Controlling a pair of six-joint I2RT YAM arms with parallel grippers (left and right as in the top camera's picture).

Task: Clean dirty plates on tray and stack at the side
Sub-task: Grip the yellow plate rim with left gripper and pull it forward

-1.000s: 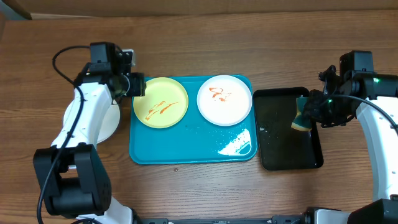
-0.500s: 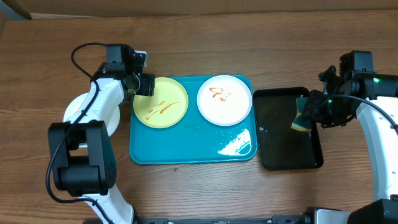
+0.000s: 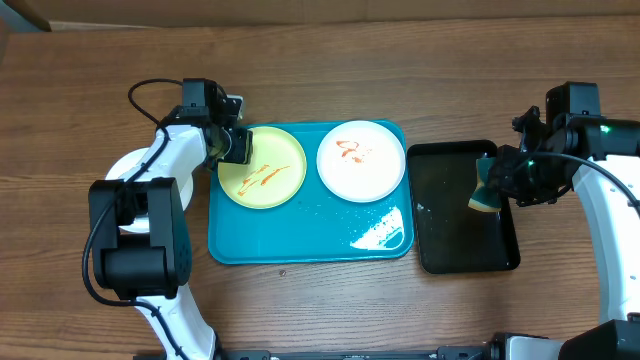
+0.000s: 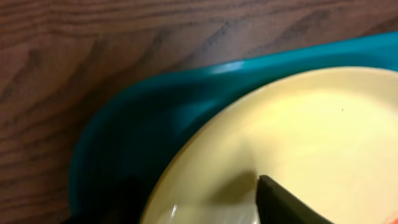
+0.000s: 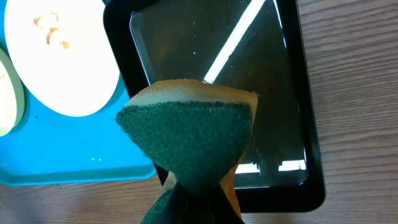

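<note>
One white round plate [image 3: 118,168] lay on the wooden desk [image 3: 320,70] at the left of the frame, beside the large turquoise plastic tray [image 3: 300,235], mostly hidden under the arm. Two others sat on the tray, both smeared orange: the pale yellow round plate [image 3: 270,170] at its upper left and a second white plate [image 3: 362,160] at its upper right. The left tool [image 3: 238,146] had its jaws apart astride the yellow plate's left rim. The right tool [image 3: 497,178] pinched a green-and-yellow sponge [image 3: 484,195] above the narrow black tray [image 3: 460,230]. I judged the task roughly a third done.

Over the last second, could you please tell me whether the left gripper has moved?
Yes: the left gripper has shifted right, over the left rim of the pale yellow round plate on the turquoise plastic tray.
</note>
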